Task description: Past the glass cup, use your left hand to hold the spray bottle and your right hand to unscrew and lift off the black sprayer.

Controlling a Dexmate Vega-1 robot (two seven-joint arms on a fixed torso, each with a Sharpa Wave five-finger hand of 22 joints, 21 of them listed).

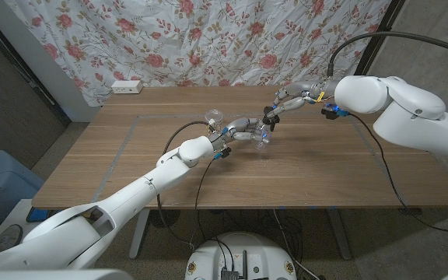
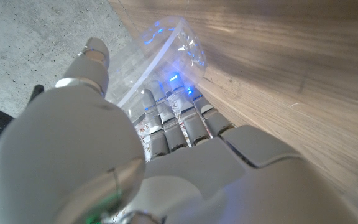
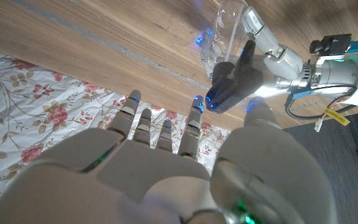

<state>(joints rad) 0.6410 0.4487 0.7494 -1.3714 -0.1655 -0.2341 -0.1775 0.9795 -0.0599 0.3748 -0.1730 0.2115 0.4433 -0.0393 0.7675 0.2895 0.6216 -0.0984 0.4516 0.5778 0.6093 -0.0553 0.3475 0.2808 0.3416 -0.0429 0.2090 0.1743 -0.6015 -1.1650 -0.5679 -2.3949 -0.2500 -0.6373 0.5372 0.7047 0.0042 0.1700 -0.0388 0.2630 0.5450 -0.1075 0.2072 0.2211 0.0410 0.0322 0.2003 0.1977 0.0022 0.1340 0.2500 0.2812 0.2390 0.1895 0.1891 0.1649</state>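
Both hands engaged mid-bench: left hand [image 1: 243, 129] wraps the clear spray bottle [image 1: 264, 141]; right hand [image 1: 280, 106] pinches the black sprayer [image 3: 234, 79]. Judgement: hold the bottle rigid, twist the sprayer squarely, lift straight along the neck.

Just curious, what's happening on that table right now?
Left hand grips clear spray bottle. Right hand at black sprayer, grip unclear. Glass cup beside left wrist.
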